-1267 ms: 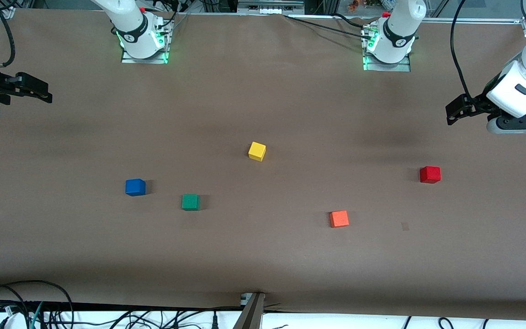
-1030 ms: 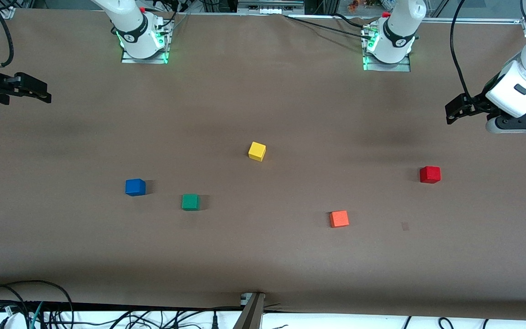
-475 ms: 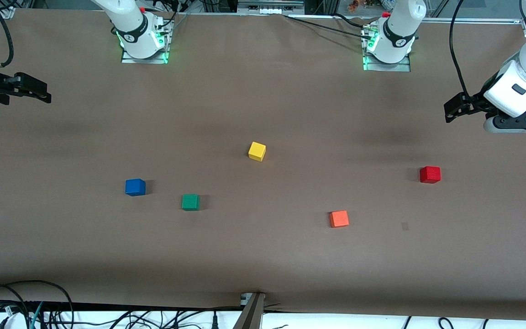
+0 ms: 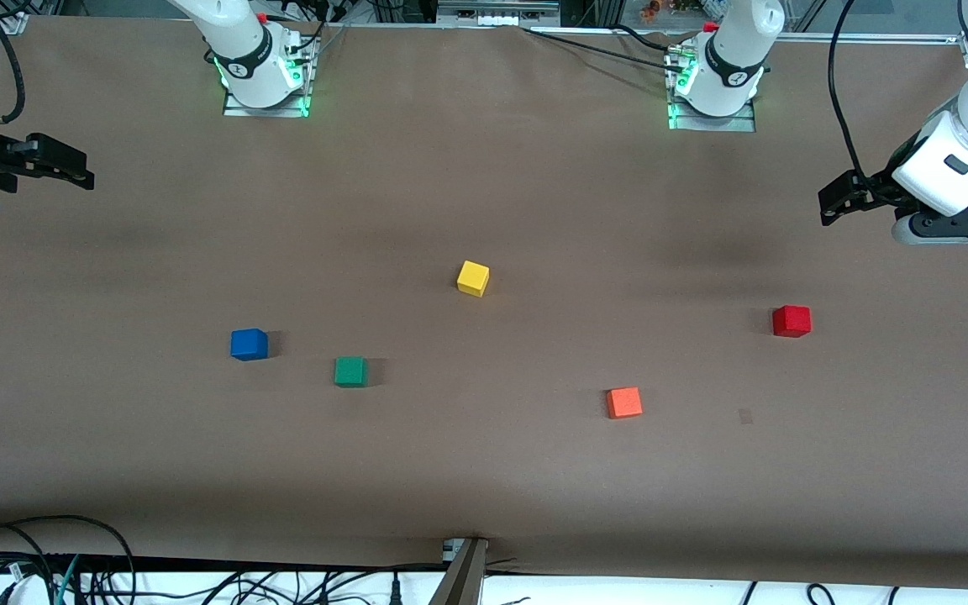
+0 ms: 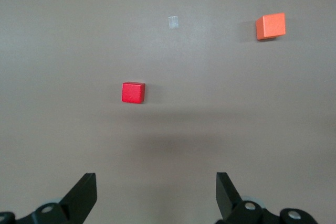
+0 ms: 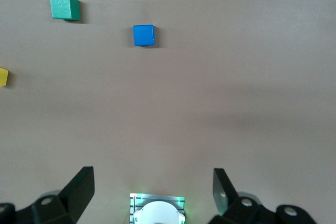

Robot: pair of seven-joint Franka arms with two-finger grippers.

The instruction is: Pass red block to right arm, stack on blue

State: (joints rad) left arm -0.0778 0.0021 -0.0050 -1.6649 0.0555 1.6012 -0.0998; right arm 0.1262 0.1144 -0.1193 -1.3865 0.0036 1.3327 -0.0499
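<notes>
The red block (image 4: 791,321) lies on the table toward the left arm's end; it also shows in the left wrist view (image 5: 133,92). The blue block (image 4: 249,344) lies toward the right arm's end and shows in the right wrist view (image 6: 143,35). My left gripper (image 4: 828,206) is open and empty, up in the air over the table's edge at the left arm's end, apart from the red block; its jaws (image 5: 156,182) stand wide. My right gripper (image 4: 85,176) is open and empty, over the table's edge at the right arm's end (image 6: 153,177).
An orange cube (image 4: 623,402) lies nearer the front camera than the red block. A green cube (image 4: 350,371) sits beside the blue block. A yellow cube (image 4: 473,278) lies mid-table. The right arm's base (image 4: 261,71) and the left arm's base (image 4: 715,84) stand along the table's edge.
My left gripper has drifted slightly toward the bases' edge of the table. The right gripper has barely shifted. The blocks have not moved.
</notes>
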